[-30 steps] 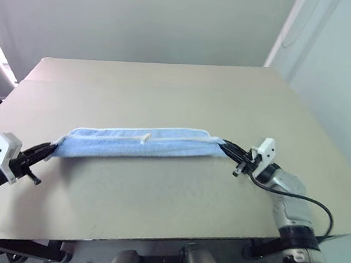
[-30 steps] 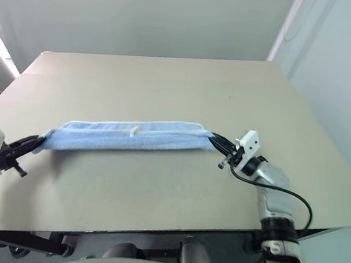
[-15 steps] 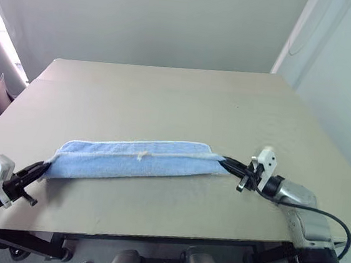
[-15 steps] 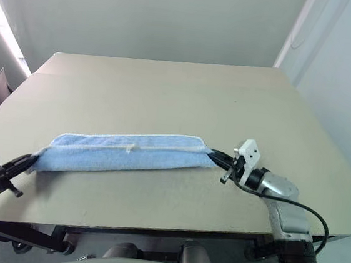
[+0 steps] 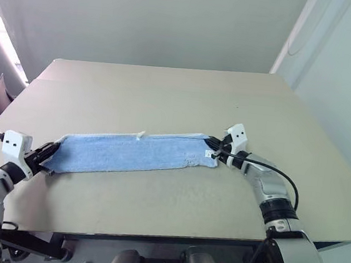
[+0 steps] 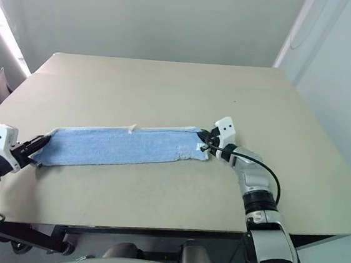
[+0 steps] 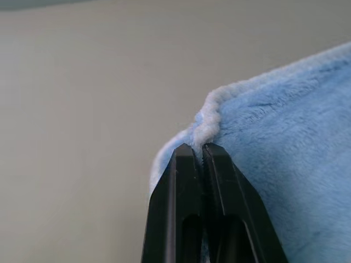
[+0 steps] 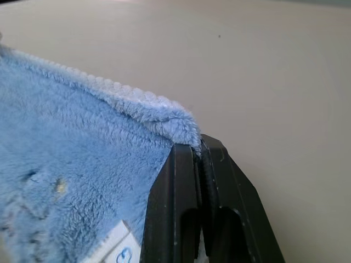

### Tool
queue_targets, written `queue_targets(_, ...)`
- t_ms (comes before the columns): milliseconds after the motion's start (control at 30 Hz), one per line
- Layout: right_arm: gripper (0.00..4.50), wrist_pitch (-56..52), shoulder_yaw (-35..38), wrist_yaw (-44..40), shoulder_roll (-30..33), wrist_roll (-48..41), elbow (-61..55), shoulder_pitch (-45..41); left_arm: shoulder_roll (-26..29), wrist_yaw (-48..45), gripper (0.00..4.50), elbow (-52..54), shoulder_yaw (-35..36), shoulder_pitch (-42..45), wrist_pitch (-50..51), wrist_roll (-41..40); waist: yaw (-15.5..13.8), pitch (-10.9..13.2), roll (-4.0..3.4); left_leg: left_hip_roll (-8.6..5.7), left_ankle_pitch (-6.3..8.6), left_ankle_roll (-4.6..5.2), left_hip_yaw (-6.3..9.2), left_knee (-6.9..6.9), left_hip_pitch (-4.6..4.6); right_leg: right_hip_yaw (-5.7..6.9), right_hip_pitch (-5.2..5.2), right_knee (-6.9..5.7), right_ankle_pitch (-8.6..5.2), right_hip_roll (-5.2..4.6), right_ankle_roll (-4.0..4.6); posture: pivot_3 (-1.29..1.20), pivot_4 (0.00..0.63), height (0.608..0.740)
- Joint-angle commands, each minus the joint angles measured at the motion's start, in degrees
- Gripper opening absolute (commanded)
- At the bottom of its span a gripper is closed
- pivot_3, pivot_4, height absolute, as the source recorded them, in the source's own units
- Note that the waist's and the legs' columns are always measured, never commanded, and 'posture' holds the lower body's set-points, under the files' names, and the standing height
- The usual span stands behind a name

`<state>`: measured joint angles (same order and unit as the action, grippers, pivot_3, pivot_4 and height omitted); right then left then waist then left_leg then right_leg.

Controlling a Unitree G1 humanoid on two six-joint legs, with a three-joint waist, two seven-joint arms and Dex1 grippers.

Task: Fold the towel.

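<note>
Head cam: both arms reach low across the tan table, the light-blue towel stretched flat as a long strip between them. Left wrist cam: left gripper pinched tight on the fluffy white-edged corner. Right wrist cam: right gripper clamped on the opposite plush corner, near a white tag.

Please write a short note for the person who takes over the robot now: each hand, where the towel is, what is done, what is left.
Left hand: shut on the towel's left end.
Right hand: shut on the towel's right end.
The towel: lies on the table as a long, narrow strip stretched between the two hands.
Done: it appears folded once lengthwise.
Left: probably bring one end over the other, then release.
</note>
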<state>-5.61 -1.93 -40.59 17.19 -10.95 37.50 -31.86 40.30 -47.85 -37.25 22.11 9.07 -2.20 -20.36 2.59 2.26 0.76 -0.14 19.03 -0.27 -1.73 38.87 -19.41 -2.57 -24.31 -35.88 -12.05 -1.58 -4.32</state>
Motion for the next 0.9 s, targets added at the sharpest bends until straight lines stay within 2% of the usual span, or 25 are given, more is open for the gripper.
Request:
queue_targets(33, 0.24, 2.9, 1.1, 2.2, -0.4, 1.6, 4.7, -3.1, 0.5, 0.2, 0.27, -3.6, 0.3, 2.5, -2.6, 0.8, 0.0, 0.0, 0.0, 0.0, 0.0, 0.0, 0.0, 0.0, -0.01, 0.0, -0.01, 0.0, 0.0, -0.01, 0.0, 0.0, 0.0, 0.74)
queue_targets(133, 1.07, 3.6, 1.3, 2.3, -1.5, 1.8, 6.6, -4.3, 0.0, -0.6, 1.14, -5.6, 0.2, 4.0, -3.4, 0.4, 0.1, 0.0, 0.0, 0.0, 0.0, -0.01, 0.01, 0.0, -0.05, 0.0, -0.07, -0.04, 0.01, -0.14, -0.01, 0.0, 0.0, 0.74)
queue_targets(300, 2.89, 4.9, 2.8, 2.9, -2.2, 1.0, 7.0, -5.7, 0.0, 2.0, 2.91, -6.6, 1.6, 4.8, -5.6, 0.4, 0.1, 0.0, -0.01, 0.04, 0.0, -0.01, 0.04, 0.0, -0.01, -0.03, -0.14, -0.22, 0.02, -0.16, 0.01, 0.0, 0.0, 0.74)
queue_targets(400, 3.97, -2.4, 7.1, 2.4, -1.2, -4.4, 2.9, -7.3, 1.0, 3.7, 4.01, -5.2, 3.4, 4.4, -5.8, -0.5, 0.1, 0.0, -0.01, 0.04, 0.0, -0.01, 0.08, 0.01, -0.02, -0.05, -0.14, -0.23, 0.02, -0.16, 0.02, 0.0, 0.0, 0.74)
queue_targets(433, 4.31, -8.7, 9.4, 1.5, -0.1, -7.9, 0.5, -8.0, 1.3, 5.7, 4.03, -4.1, 4.4, 4.4, -6.1, -0.5, 0.0, 0.0, -0.02, 0.04, 0.0, -0.01, 0.08, 0.01, -0.03, -0.05, -0.14, -0.23, 0.02, -0.18, 0.02, 0.0, 0.0, 0.74)
queue_targets(567, 4.31, -35.3, 14.1, -1.1, 6.4, -16.9, -2.9, -11.0, 1.1, 5.6, 4.03, 6.7, 6.9, 0.9, -3.3, -3.4, -0.2, 0.0, -0.02, 0.0, 0.01, -0.02, 0.12, 0.01, -0.16, 0.02, -0.21, -0.2, 0.03, -0.38, 0.01, 0.0, 0.0, 0.74)
queue_targets(700, 4.31, -52.9, 15.5, -6.2, 12.1, -21.3, 1.8, -13.5, 0.9, 3.2, 4.03, 20.6, 7.2, -5.1, 2.6, -7.3, -0.1, 0.0, -0.02, -0.04, 0.03, -0.04, 0.13, -0.17, -0.18, 0.07, -0.2, -0.04, -0.09, -0.51, 0.22, 0.0, 0.0, 0.74)
queue_targets(767, 4.31, -61.2, 12.9, -12.3, 15.3, -22.6, 3.7, -13.9, 0.9, 2.1, 4.03, 26.0, 6.4, -7.8, 5.1, -8.2, -0.1, 0.0, -0.06, -0.03, 0.02, -0.04, 0.13, -0.26, -0.17, 0.07, -0.22, 0.0, -0.1, -0.5, 0.23, 0.0, 0.0, 0.74)
queue_targets(833, 4.31, -68.5, 6.9, -20.5, 18.4, -23.6, 3.2, -13.4, 0.7, 1.1, 4.03, 30.0, 5.8, -9.6, 7.8, -9.4, 0.0, 0.1, -0.22, -0.03, 0.02, -0.03, 0.1, -0.28, -0.19, 0.07, -0.26, 0.01, -0.11, -0.48, 0.24, 0.0, 0.0, 0.74)
queue_targets(900, 4.31, -69.6, 6.0, -19.8, 18.6, -22.2, 4.8, -13.4, 0.6, 0.0, 4.03, 33.0, 4.9, -11.0, 9.8, -9.9, 0.1, 0.1, -0.23, -0.02, 0.01, -0.02, 0.08, -0.29, -0.18, 0.05, -0.27, 0.01, -0.11, -0.39, 0.22, 0.0, 0.0, 0.74)
